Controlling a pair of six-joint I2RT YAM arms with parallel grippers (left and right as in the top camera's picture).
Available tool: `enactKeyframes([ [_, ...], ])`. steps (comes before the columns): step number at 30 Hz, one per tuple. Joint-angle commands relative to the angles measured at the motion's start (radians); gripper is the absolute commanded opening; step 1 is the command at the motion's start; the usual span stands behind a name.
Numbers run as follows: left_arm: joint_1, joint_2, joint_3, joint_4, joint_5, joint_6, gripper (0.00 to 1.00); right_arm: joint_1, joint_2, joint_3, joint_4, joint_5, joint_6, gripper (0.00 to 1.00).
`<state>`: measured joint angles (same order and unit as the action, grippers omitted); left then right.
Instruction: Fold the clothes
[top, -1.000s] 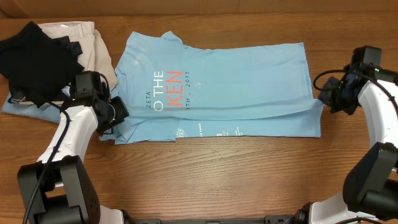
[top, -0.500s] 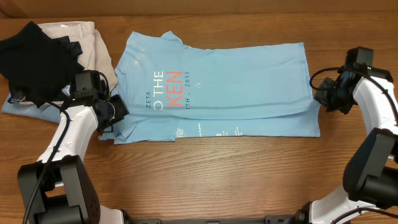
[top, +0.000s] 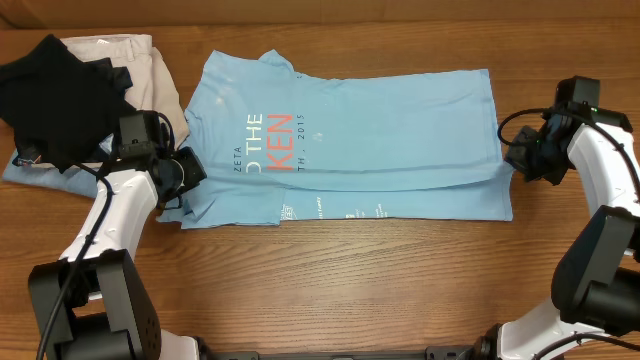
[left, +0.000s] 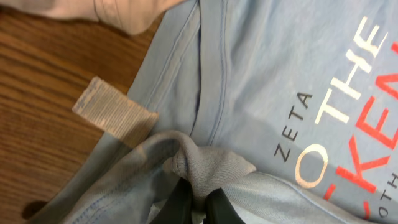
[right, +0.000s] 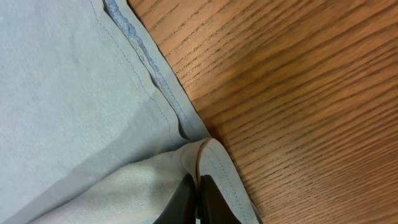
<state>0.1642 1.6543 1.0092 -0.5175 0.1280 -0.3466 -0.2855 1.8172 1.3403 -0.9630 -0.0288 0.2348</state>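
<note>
The left claw (left: 196, 202) is clenched on a puckered wad of the light sky-blue cotton T-shirt (top: 380, 130) beside its collar, low in the middle of that wrist view. The right claw (right: 196, 198) pinches the doubled hem edge, low in its own view. The shirt lies spread across the upper centre of the brown wooden surface (top: 350, 290), with layers overlapping along its lower part. I'd judge it light, limp and quick to wrinkle, best held at seams and corners.
</note>
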Motion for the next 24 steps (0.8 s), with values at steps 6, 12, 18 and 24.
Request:
enactKeyframes([
  [6,0.003,0.008,-0.003,0.073,0.003,-0.040,0.08,0.006,-0.001,0.000,-0.015,0.001,-0.008,0.04],
  [12,0.003,0.008,-0.009,0.068,0.003,-0.043,0.09,0.006,0.000,0.000,0.013,0.000,-0.008,0.04],
  [18,0.003,0.008,-0.021,0.064,0.003,-0.044,0.08,0.023,0.008,0.000,0.035,-0.007,-0.021,0.04],
  [24,0.003,0.008,-0.022,0.065,0.003,-0.043,0.08,0.079,0.039,0.000,0.043,-0.026,-0.083,0.04],
])
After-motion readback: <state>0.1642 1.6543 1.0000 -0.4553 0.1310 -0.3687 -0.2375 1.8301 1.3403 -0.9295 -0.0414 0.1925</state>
